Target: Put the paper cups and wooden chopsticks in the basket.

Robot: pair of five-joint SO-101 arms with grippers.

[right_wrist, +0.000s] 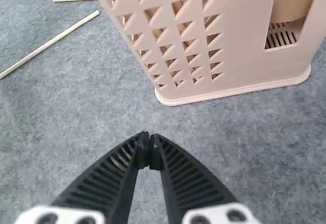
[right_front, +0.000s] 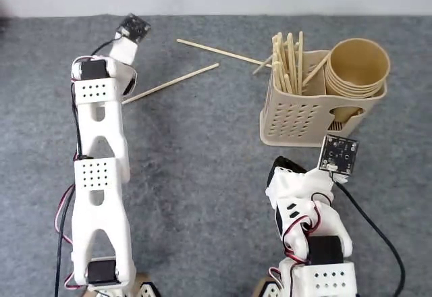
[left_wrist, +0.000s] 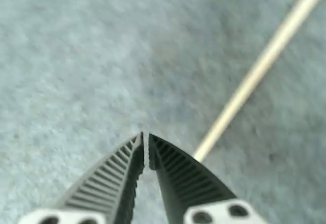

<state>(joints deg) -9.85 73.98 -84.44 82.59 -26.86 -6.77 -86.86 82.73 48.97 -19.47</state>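
The left pincer (left_wrist: 145, 143) is shut and empty at the far left of the surface (right_front: 202, 175), just beside a loose chopstick (left_wrist: 254, 81); a second chopstick (right_front: 219, 51) lies farther off. The right pincer (right_wrist: 149, 146), also shut and empty, sits just near of the basket (right_front: 304, 111). The basket, at far right, holds stacked paper cups (right_front: 358, 64) and bundled chopsticks (right_front: 287, 57).

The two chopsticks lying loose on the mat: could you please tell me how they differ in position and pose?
The nearer chopstick has one end by the left pincer, well apart from the basket; the farther chopstick ends at the basket's corner. The nearer tilts one way, the farther the other, converging toward the basket. Both are pale wood, lying flat on the grey mat.
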